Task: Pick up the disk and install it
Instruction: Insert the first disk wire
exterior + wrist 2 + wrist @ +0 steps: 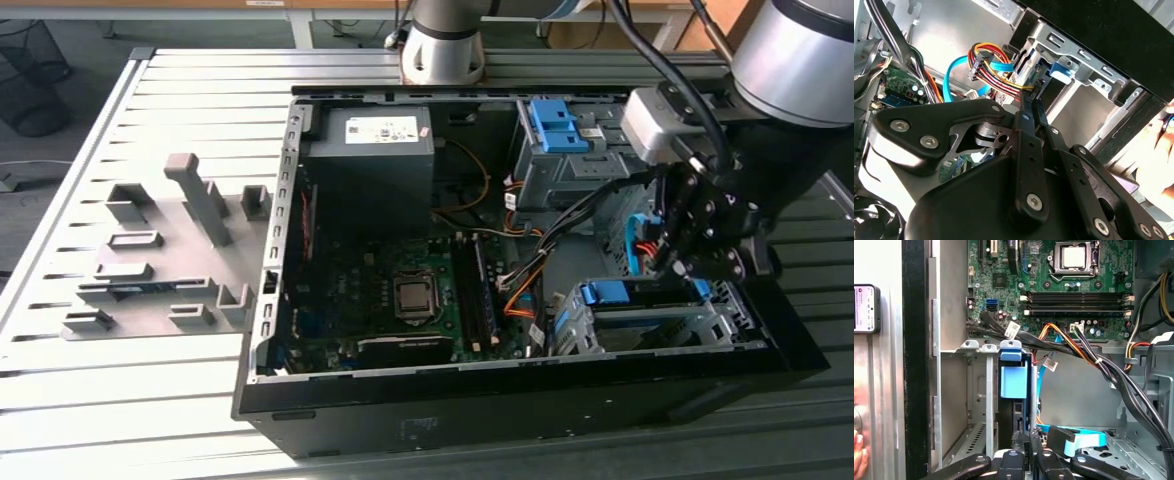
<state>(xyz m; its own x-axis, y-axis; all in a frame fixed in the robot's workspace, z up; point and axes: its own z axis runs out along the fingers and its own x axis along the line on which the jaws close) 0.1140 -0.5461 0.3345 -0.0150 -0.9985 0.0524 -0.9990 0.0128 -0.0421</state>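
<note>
Open PC case [287, 300] centre frame, on slatted counter [160, 390]. Hand [687, 262] right of frame, fingers nearly closed, pinching disk [1015, 390] edge-on over drive cage [654, 325]. Step: insertion. Likely needs straight push, rails aligned.

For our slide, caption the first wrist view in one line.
Robot hand lowered at the blue-railed disk standing in the grey drive cage, motherboard beyond.

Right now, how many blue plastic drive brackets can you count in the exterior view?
2. One blue bracket sits atop the grey cage at the case's far end; the other blue bracket is on the near cage, just below the tool. The arm may hide more.
</note>
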